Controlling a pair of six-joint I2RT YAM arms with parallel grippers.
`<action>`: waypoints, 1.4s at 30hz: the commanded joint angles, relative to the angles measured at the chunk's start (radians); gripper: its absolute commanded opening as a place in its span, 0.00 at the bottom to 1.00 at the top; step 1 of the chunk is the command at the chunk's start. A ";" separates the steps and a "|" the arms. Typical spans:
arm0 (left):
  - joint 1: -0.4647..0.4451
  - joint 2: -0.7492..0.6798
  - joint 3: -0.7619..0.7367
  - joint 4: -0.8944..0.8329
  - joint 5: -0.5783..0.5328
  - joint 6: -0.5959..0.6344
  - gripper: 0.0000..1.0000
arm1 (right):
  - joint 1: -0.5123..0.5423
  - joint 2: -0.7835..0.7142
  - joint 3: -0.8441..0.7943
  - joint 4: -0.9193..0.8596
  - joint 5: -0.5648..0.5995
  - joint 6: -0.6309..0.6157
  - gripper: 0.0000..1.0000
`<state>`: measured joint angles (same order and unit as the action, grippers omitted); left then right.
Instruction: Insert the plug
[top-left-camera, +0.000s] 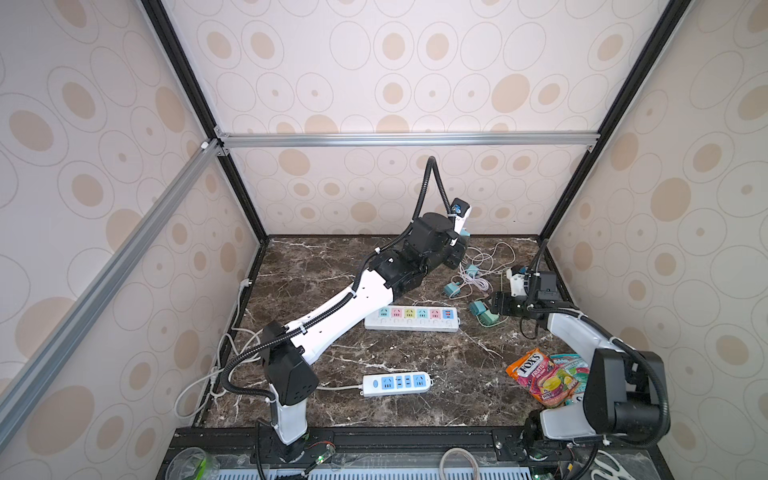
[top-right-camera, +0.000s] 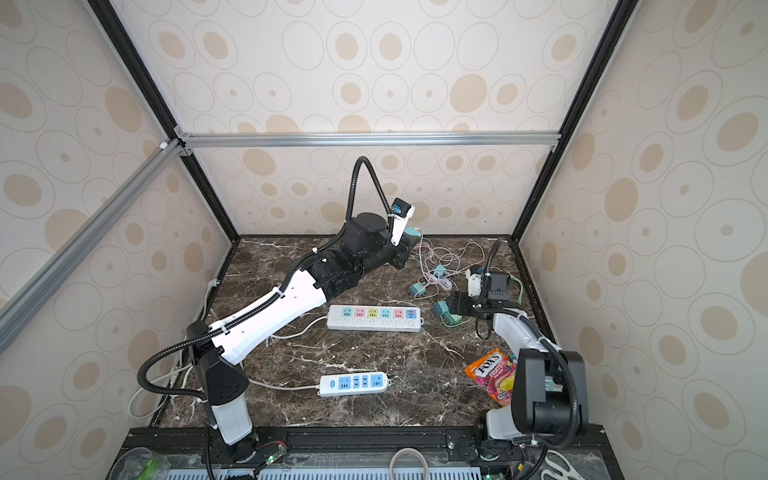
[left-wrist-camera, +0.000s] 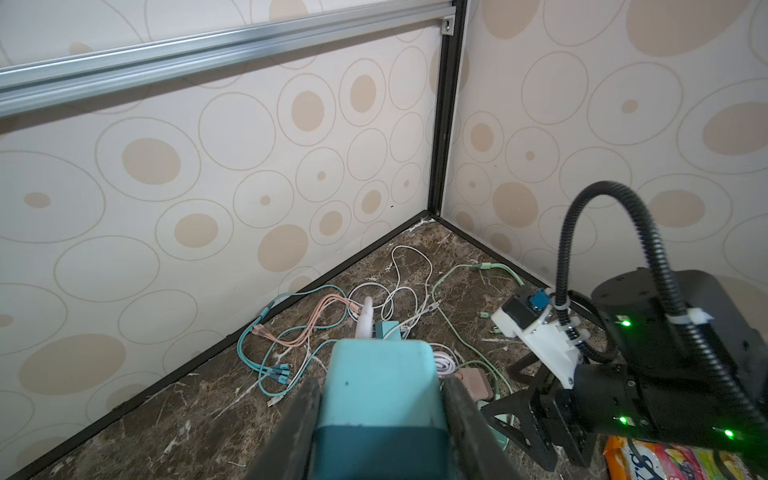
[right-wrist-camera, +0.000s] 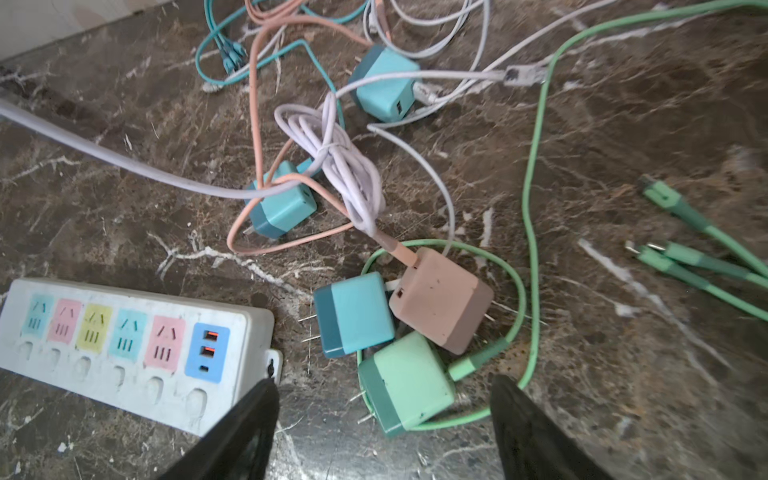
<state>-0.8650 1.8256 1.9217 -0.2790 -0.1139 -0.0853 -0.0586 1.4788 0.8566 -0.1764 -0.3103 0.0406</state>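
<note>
My left gripper (left-wrist-camera: 380, 399) is shut on a light blue plug (left-wrist-camera: 380, 386) with a darker base, held above the table near the back wall; in a top view the plug (top-right-camera: 412, 232) shows beside that gripper (top-right-camera: 405, 253). The white power strip (top-left-camera: 411, 319) with coloured sockets lies mid-table, also in the right wrist view as the strip (right-wrist-camera: 124, 345). My right gripper (right-wrist-camera: 384, 380) is open, fingers either side of a green plug (right-wrist-camera: 405, 382) lying on the table. A blue plug (right-wrist-camera: 353, 313) and a pink plug (right-wrist-camera: 442, 299) touch it. In a top view the right gripper (top-left-camera: 492, 305) hovers right of the strip.
Tangled charging cables (right-wrist-camera: 332, 158) and two more blue plugs (right-wrist-camera: 278, 203) lie behind the pile. A green cable (right-wrist-camera: 536, 166) loops around it. A smaller white strip (top-left-camera: 397, 383) sits near the front, candy bags (top-left-camera: 536, 376) at the right. Walls enclose three sides.
</note>
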 joint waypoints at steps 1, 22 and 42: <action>0.016 -0.018 0.002 0.019 0.021 -0.022 0.00 | 0.014 0.079 0.086 -0.059 0.000 -0.164 0.76; 0.045 -0.102 -0.132 0.047 0.006 -0.056 0.00 | 0.143 0.456 0.491 -0.291 0.327 -0.448 0.28; 0.055 -0.187 -0.373 0.015 0.006 -0.023 0.00 | 0.103 0.316 0.432 -0.326 0.340 -0.360 0.47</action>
<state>-0.8143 1.7107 1.5616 -0.2665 -0.1101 -0.1204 0.0505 1.7672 1.2732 -0.4572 0.0185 -0.3378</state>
